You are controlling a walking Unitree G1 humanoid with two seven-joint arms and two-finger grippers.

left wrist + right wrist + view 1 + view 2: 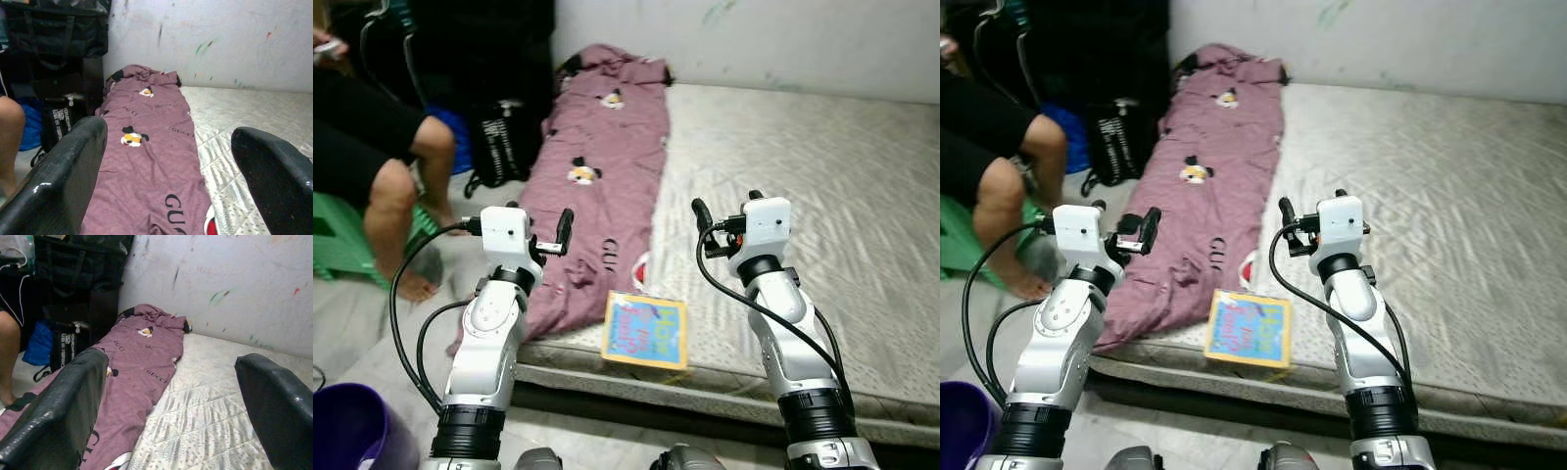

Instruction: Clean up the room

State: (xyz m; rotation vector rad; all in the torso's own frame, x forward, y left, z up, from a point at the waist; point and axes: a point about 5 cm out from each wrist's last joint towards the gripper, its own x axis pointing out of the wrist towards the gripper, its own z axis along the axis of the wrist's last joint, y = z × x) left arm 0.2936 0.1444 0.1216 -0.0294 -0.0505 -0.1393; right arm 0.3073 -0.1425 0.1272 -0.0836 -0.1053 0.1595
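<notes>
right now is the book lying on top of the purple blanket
No, the book lies on the bare mattress near its front edge, beside the purple blanket rather than on it.

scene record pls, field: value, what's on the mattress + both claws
surface: mattress on a low dark base, against the wall
blanket: purple blanket spread along the mattress's left edge
book: colourful book flat at the near edge, beside the blanket
left claw: left claw open, raised over the blanket, holding nothing
right claw: right claw open, raised over the mattress, holding nothing
bag: black bag on the floor left of the mattress
person: seated at far left, bare leg showing
</notes>
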